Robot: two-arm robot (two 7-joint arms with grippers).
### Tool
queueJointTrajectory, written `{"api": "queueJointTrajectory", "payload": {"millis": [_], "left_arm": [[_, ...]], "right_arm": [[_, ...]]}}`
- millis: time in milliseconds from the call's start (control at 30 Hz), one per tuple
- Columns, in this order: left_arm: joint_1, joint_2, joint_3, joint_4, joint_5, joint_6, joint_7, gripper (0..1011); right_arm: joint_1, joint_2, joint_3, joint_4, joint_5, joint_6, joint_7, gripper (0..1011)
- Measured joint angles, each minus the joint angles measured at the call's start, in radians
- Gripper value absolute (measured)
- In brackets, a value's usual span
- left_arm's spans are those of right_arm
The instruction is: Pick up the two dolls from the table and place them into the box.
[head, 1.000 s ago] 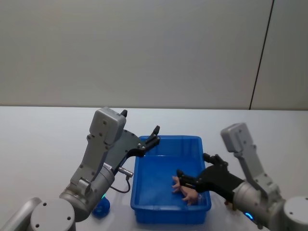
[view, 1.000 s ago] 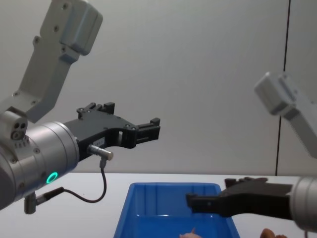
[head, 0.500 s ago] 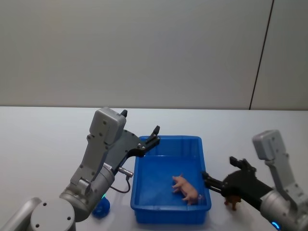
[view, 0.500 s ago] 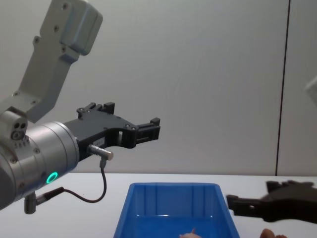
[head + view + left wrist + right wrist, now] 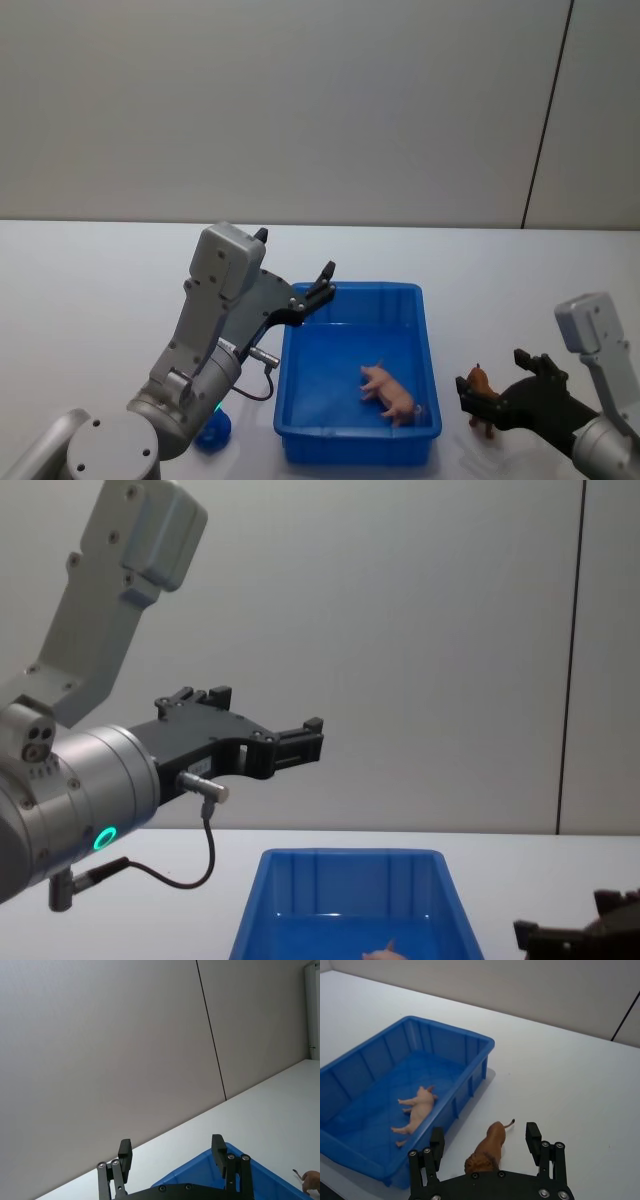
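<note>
A pink pig-shaped doll (image 5: 390, 392) (image 5: 417, 1110) lies on the floor of the blue box (image 5: 300, 420) (image 5: 485, 1045) (image 5: 350, 858). A brown lion-shaped doll (image 5: 481, 381) (image 5: 489, 1149) (image 5: 311, 1180) stands on the white table (image 5: 90, 300) just right of the box. My right gripper (image 5: 493, 374) (image 5: 485, 1140) (image 5: 565, 940) is well above the table and open, over the lion, not closed on it. My left gripper (image 5: 322, 282) (image 5: 171, 1147) (image 5: 300, 740) hangs open and empty above the box's far left corner.
A small dark blue object (image 5: 212, 432) lies on the table at the front left, partly hidden under my left arm. A cable (image 5: 190, 875) loops below the left wrist. A grey wall stands behind the table, which runs bare to the right.
My right gripper has pulled out of the box to the right, leaving the pig inside, and now hovers above the lion. The left arm has not moved.
</note>
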Motion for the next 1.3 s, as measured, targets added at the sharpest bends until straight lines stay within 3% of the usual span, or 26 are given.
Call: {"api": "queueJointTrajectory", "payload": {"millis": [567, 800, 1000, 1233, 1300], "left_arm": [[0.0, 0.0, 0.0, 0.0, 0.0, 0.0, 0.0, 1001], [0.0, 0.0, 0.0, 0.0, 0.0, 0.0, 0.0, 1001], [0.0, 0.0, 0.0, 0.0, 0.0, 0.0, 0.0, 1001], [0.0, 0.0, 0.0, 0.0, 0.0, 0.0, 0.0, 1001], [0.0, 0.0, 0.0, 0.0, 0.0, 0.0, 0.0, 1001]], "right_arm": [[0.019, -0.017, -0.015, 0.086, -0.03, 0.024, 0.021, 998], [0.032, -0.031, -0.023, 0.118, -0.037, 0.035, 0.027, 855], [0.039, -0.039, -0.028, 0.133, -0.043, 0.035, 0.027, 644], [0.04, -0.043, -0.034, 0.131, -0.06, 0.006, 0.019, 441], [0.038, -0.043, -0.035, 0.127, -0.064, -0.004, 0.016, 430]]}}
